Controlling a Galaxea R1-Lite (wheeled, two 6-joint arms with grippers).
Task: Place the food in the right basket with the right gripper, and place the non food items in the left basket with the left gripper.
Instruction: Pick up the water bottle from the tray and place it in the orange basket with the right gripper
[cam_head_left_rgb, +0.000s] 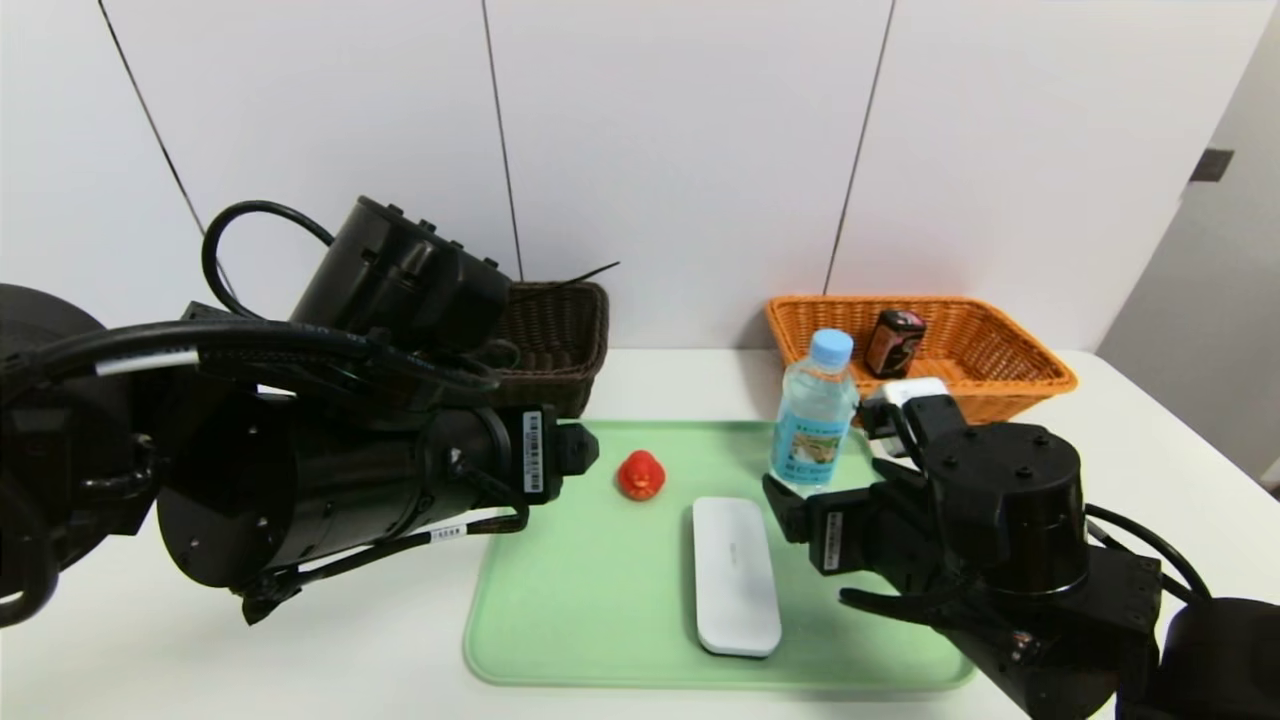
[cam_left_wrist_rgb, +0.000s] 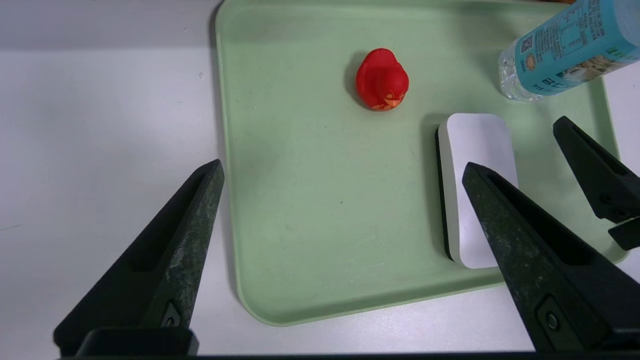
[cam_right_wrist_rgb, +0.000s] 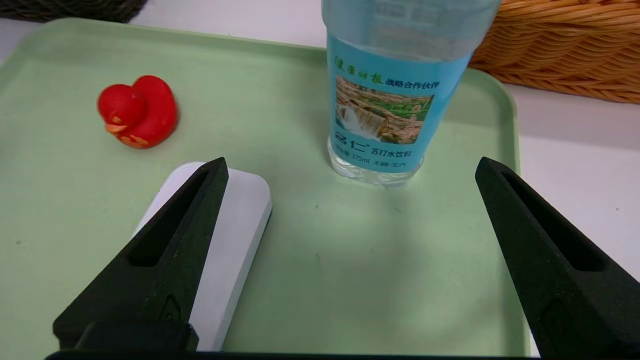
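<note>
Green is the tray (cam_head_left_rgb: 600, 600), and the right gripper (cam_right_wrist_rgb: 352, 162) is above it with its fingers wide apart, holding nothing. The water bottle (cam_right_wrist_rgb: 395, 100) stands up on the tray, just past those fingers. The white case (cam_right_wrist_rgb: 240, 210) lies by one of them. The left gripper (cam_left_wrist_rgb: 345, 162) has its fingers wide apart too, with nothing between them, and the red rubber duck (cam_left_wrist_rgb: 382, 80) sits on the tray beyond their tips. Farther past the right gripper's fingers, the orange basket (cam_head_left_rgb: 1000, 350) holds the little black box (cam_head_left_rgb: 895, 342)

Red duck (cam_head_left_rgb: 641, 475), white case (cam_head_left_rgb: 736, 578), pale-green tray (cam_head_left_rgb: 590, 600), orange woven basket (cam_head_left_rgb: 1020, 392), blue-labelled bottle (cam_head_left_rgb: 812, 425).
</note>
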